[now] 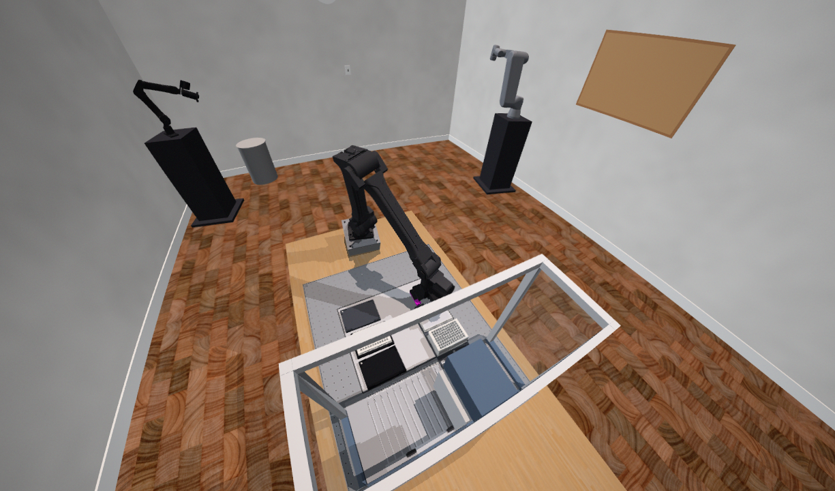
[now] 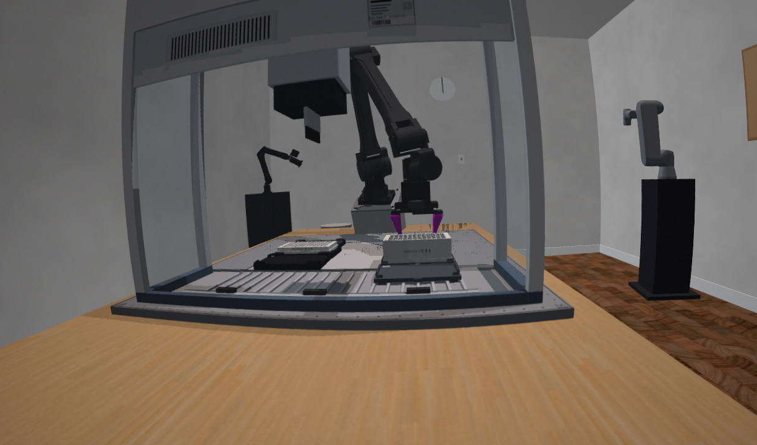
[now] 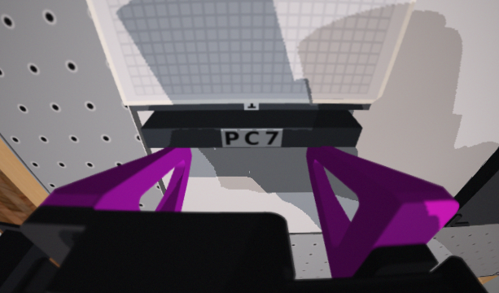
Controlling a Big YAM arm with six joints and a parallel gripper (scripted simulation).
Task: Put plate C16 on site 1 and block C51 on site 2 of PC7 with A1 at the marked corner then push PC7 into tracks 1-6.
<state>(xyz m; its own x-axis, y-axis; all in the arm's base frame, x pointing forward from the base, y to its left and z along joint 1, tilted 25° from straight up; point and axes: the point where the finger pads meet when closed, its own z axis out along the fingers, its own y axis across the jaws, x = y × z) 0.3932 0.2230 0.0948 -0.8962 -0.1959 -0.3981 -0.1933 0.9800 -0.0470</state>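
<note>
Purple fingers of the claw (image 3: 249, 152) stand wide apart with nothing between them, their tips at the dark handle (image 3: 251, 129) of carrier PC7 (image 3: 252, 137), one on each side of its label. Just beyond the handle, the 384-well plate (image 3: 249, 49) lies flat on the carrier's site 1, partly under the arm's shadow. Farther along the carrier, the deep-well block (image 2: 416, 248) stands on the next site, its labelled long side facing the rails (image 2: 292, 280). In the exterior view the carrier's far end reaches onto the rails toward their right side; which tracks it sits over I cannot tell. Left of the carrier in that view, the 96-well plate (image 2: 308, 245) rests on its dark nest (image 2: 283, 259). All of it sits on the perforated deck (image 3: 41, 81) on the wooden counter (image 2: 325, 387).
</note>
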